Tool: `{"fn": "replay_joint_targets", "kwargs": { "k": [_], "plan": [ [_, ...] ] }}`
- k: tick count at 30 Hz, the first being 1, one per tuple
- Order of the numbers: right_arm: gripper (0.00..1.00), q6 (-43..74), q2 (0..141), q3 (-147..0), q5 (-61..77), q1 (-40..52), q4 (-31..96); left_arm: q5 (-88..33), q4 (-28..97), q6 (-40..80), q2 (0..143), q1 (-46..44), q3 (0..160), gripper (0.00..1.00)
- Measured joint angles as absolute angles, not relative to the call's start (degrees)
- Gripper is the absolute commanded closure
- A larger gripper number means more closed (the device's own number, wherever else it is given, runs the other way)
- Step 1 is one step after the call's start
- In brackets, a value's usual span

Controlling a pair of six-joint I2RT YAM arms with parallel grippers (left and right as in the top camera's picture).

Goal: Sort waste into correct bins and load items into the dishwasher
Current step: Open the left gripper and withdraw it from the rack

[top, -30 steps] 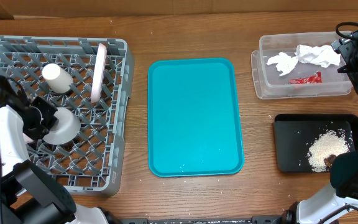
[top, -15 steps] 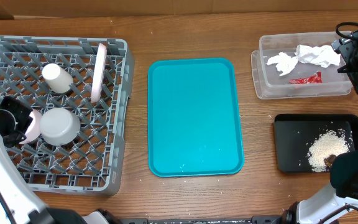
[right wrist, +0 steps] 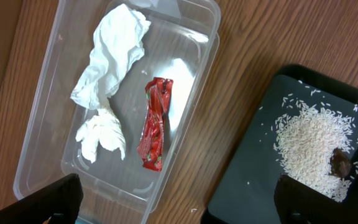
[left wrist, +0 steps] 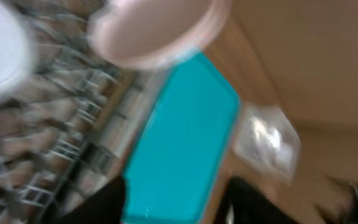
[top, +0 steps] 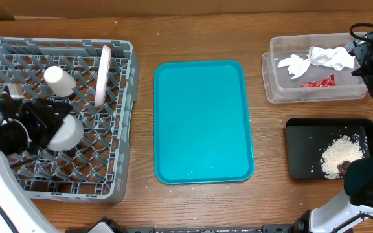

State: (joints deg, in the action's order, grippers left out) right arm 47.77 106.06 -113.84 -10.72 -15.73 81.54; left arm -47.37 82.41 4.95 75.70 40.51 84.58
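At far left of the desk: grey dish rack. Inside it, toward the back, white cup on the grid. Just right of that, pale pink-white plate upright on edge. Nearer the front, grey-white bowl, partly covered by the left arm. Left tool over the rack, fingers apart with nothing between them. Wrist view blurred, with pale pink bowl beyond the fingertips; mostly hidden from overhead. At centre, teal tray, flat on the desk. Further right at the back, clear tub holding crumpled tissue and red-and-white wrapper. In front of it, black tray carrying rice and brown lump. Right tool above tub and black tray, spread wide, holding nothing.
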Motion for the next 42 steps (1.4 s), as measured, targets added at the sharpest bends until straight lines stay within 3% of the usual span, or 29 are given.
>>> {"fn": "replay_joint_targets", "kwargs": {
  "k": [4,6,18,31,42],
  "plan": [
    [0.00,47.81,106.06,-113.84,-10.72,-15.73,81.52,-52.10,91.05,-2.98,70.32,40.49,84.58,0.21],
    [0.00,47.79,106.06,-113.84,-10.72,-15.73,81.52,-52.53,93.38,-5.37,67.72,40.49,84.58,0.00],
    [0.00,47.77,106.06,-113.84,-10.72,-15.73,81.56,-48.90,96.53,-7.86,62.74,40.49,84.60,0.00],
    [0.00,47.79,106.06,-113.84,-10.70,-15.73,81.52,-26.65,96.66,-7.68,62.74,40.49,84.60,0.00],
    [0.00,47.79,106.06,-113.84,-10.72,-15.73,81.54,-25.21,90.41,-12.95,60.27,40.49,76.55,0.00]
  ]
}}
